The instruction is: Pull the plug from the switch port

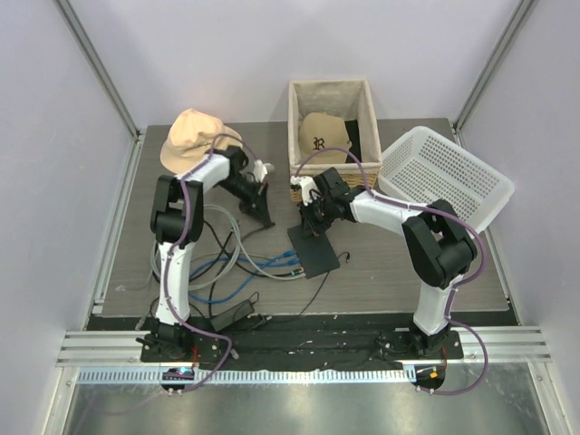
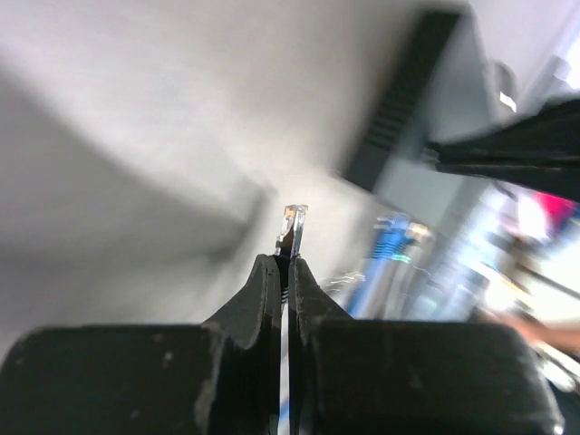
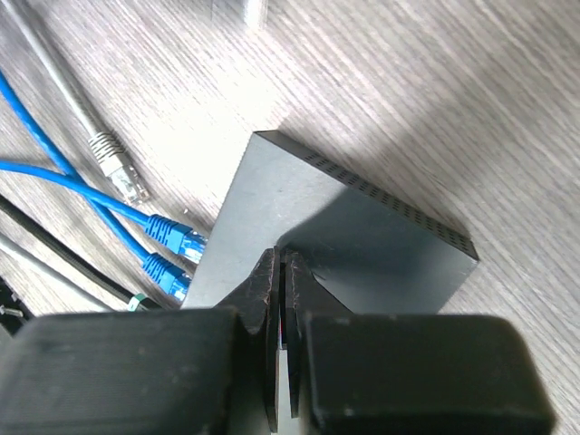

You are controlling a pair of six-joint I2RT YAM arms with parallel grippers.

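A peach cap (image 1: 193, 136), a lined box (image 1: 331, 86) holding 1 tan cap (image 1: 323, 136), and a tilted white basket (image 1: 449, 168)

The left end effector (image 2: 287, 265) pinches a clear plug (image 2: 293, 225), the blurred switch (image 2: 408, 100) beyond it

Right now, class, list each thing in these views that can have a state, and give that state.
switch: lying flat on the table
blue plugs: two, apparently seated in the switch
grey plug: loose on the table
clear plug: out of the switch, pinched
left gripper: shut on the clear plug
right gripper: shut, tips over the switch top
white basket: tilted
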